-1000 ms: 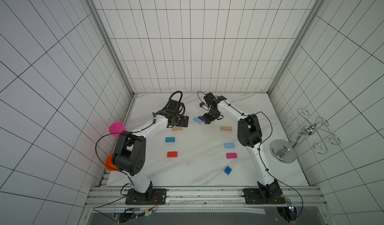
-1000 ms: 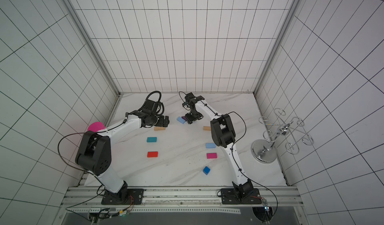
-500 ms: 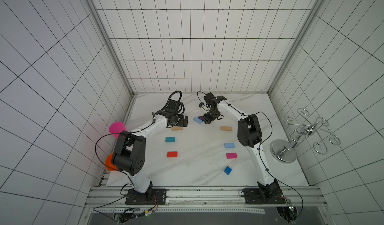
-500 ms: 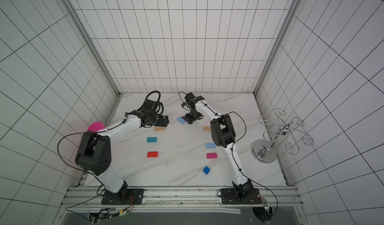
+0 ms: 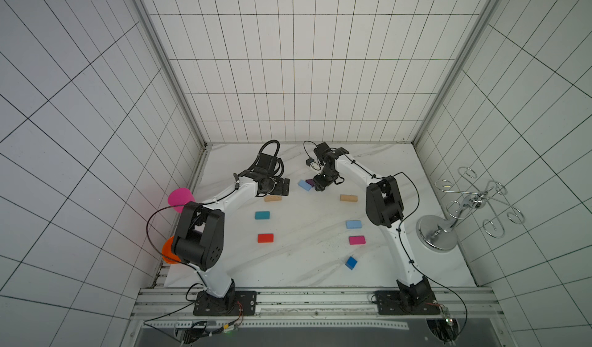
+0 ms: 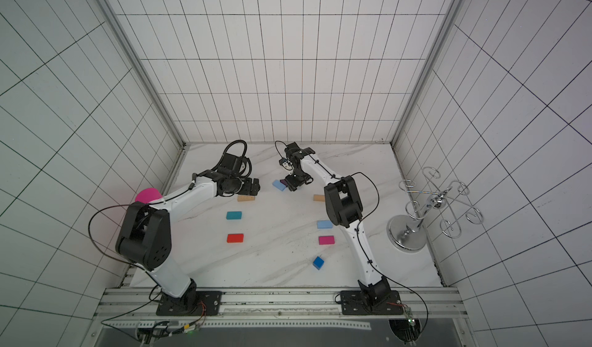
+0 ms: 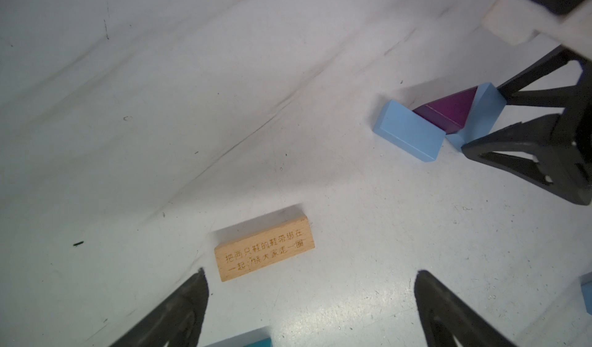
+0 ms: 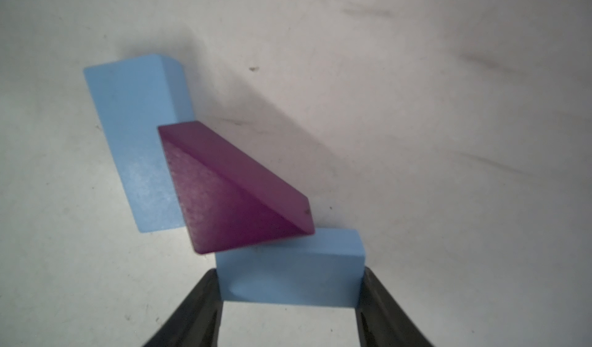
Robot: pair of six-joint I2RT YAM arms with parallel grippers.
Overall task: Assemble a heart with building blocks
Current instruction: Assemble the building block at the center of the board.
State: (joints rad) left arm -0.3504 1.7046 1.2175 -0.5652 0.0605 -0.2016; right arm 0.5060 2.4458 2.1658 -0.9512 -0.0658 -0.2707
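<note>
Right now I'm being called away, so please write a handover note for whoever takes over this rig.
Left gripper: open, empty, near a tan block.
Right gripper: shut on a light blue block.
Purple triangle sits between that block and a second light blue block.
Other tan block, teal block, red block, third light blue block, magenta block and blue cube lie apart.
Done: notch nearly formed.
Left: release, then probably close the gaps into a heart.
</note>
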